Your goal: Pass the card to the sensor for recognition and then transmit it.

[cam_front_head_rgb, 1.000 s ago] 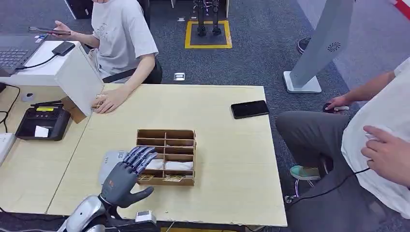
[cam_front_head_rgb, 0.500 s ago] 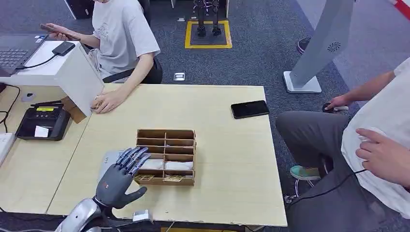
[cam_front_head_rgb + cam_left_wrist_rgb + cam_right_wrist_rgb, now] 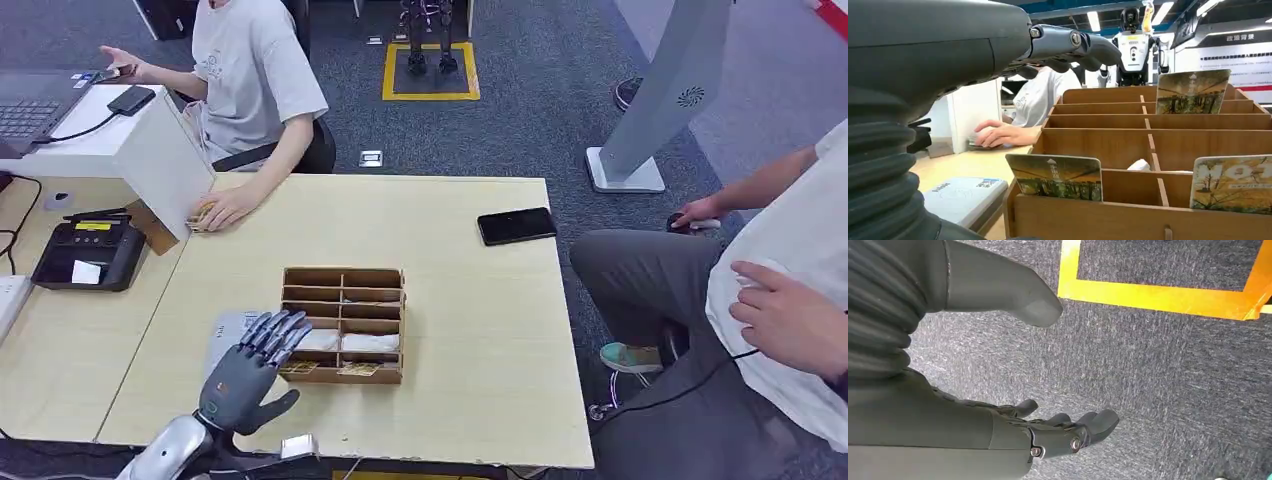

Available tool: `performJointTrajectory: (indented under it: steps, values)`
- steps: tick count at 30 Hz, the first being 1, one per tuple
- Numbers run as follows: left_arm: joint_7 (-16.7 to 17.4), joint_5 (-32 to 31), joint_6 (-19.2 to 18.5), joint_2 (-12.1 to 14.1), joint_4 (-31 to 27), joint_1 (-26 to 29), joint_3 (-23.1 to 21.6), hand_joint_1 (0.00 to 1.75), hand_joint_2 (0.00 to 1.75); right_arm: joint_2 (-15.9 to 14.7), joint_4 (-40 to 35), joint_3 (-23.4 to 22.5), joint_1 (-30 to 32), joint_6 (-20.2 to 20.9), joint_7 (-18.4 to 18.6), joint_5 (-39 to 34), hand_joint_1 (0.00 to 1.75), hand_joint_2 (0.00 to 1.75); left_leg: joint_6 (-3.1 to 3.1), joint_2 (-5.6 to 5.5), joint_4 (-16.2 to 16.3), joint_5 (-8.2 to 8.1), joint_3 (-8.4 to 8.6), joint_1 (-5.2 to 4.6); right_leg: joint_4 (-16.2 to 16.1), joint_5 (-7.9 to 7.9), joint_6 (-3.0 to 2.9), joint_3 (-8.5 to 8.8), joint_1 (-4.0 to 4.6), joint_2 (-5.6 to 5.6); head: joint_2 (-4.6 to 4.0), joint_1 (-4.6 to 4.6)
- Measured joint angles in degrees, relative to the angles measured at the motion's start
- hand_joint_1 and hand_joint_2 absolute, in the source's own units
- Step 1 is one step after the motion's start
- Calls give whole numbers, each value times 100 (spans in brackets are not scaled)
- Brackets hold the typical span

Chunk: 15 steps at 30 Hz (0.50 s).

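A wooden compartment box [image 3: 344, 323] stands mid-table and holds picture cards [image 3: 360, 370] in its near row. In the left wrist view one card [image 3: 1054, 176] leans in the nearest compartment, with another card [image 3: 1232, 183] beside it and a third card [image 3: 1192, 91] further back. My left hand [image 3: 246, 370] hovers at the box's near left corner, fingers spread, holding nothing. Under it lies the light grey card sensor [image 3: 226, 333], seen as a flat pad [image 3: 964, 198] close to the box. My right hand [image 3: 1013, 432] hangs over the carpet, fingers apart and empty.
A person sits at the far left with one hand on the table [image 3: 222, 212] near a white box [image 3: 150, 150]. A black phone [image 3: 516, 226] lies at the far right of the table. A black terminal [image 3: 88, 254] sits left. Another person [image 3: 780, 300] sits at the right.
My left hand has drawn back toward the near table edge and slightly left, staying empty. The person at the far left kept the arm holding a phone at about the same height.
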Motion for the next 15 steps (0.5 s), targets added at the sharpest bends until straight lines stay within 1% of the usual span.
performJointTrajectory:
  steps: [8,15]
  values:
    - [0,26,-4,-136,151,-38,-4,0,175,0,0,0,-4,2,0,17,0,175,0,0,0,0,1,0,0,0,0,0,0,0,0,0]
    - [7,31,-2,-190,229,-51,-4,0,175,0,0,0,-5,-2,-15,61,0,175,0,0,0,0,1,0,0,0,0,0,0,0,0,0]
